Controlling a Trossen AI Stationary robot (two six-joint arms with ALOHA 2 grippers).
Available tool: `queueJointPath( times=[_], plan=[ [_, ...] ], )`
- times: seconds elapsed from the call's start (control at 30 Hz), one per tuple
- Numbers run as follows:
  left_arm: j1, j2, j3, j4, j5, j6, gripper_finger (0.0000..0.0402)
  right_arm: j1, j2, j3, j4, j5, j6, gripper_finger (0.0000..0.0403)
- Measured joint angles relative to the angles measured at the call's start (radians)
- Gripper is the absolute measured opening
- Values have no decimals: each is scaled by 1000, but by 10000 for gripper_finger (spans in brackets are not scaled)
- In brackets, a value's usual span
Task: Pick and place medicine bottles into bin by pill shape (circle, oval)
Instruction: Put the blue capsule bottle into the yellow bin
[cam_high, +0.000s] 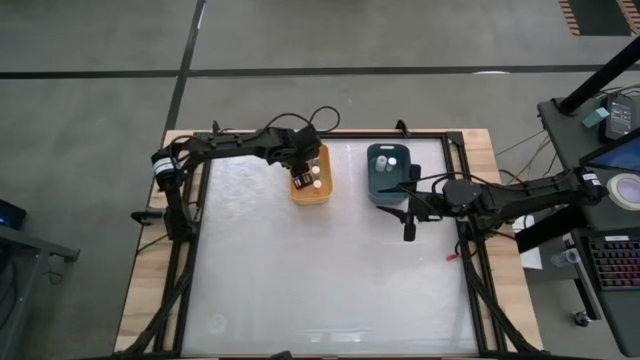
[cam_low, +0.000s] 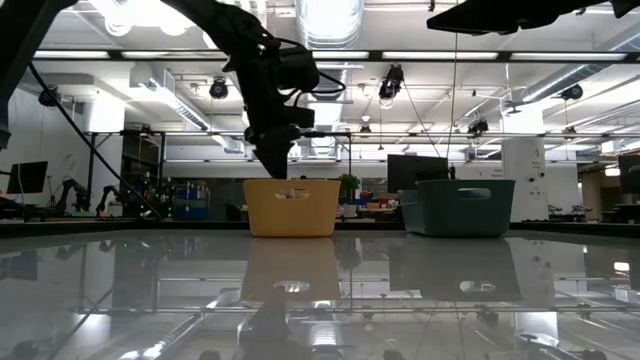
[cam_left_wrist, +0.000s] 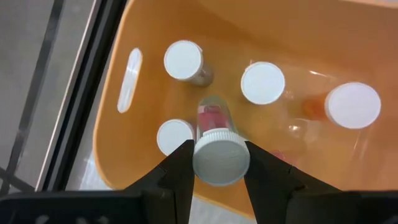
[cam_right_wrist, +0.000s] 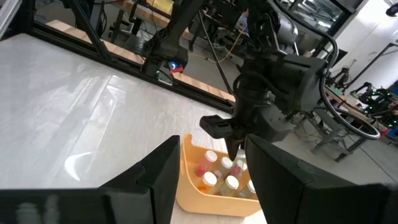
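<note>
My left gripper (cam_left_wrist: 217, 177) is over the orange bin (cam_high: 311, 176), shut on a medicine bottle (cam_left_wrist: 215, 140) with a white cap and a pinkish body. Several other white-capped bottles (cam_left_wrist: 263, 83) stand upright on the orange bin's floor. In the low view my left gripper (cam_low: 273, 158) hangs just above the orange bin's rim (cam_low: 291, 184). The teal bin (cam_high: 388, 175) holds a few white-capped bottles (cam_high: 388, 160). My right gripper (cam_high: 408, 228) is open and empty at the near side of the teal bin. Its wrist view (cam_right_wrist: 214, 180) looks toward the orange bin. My left gripper pinches the bottle's white cap (cam_left_wrist: 217, 163) between its two fingers, one on each side. The fingers come from above, pointing down. The bottle hangs below them, nearly upright, body down among the other bottles. I cannot tell whether its bottom touches the bin's floor.
The two bins stand side by side at the table's far middle, with a gap between them. The table's black frame (cam_high: 190, 200) runs along its edges. A small red thing (cam_high: 453, 256) lies near the right rail.
</note>
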Motion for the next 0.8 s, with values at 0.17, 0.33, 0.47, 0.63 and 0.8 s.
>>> queueJointPath(
  times=[0.17,0.33,0.47,0.63,0.8],
  plan=[
    [0,0,0,13,0,2,106,0,0,0,0,0,-1,173],
    [0,4,0,25,0,4,106,0,0,0,0,0,-2,173],
    [0,16,0,23,0,5,106,0,0,0,0,0,-2,173],
    [0,29,0,25,0,7,106,0,0,0,0,0,-2,173],
    [0,29,0,33,0,6,106,0,0,0,0,0,-2,173]
  ],
)
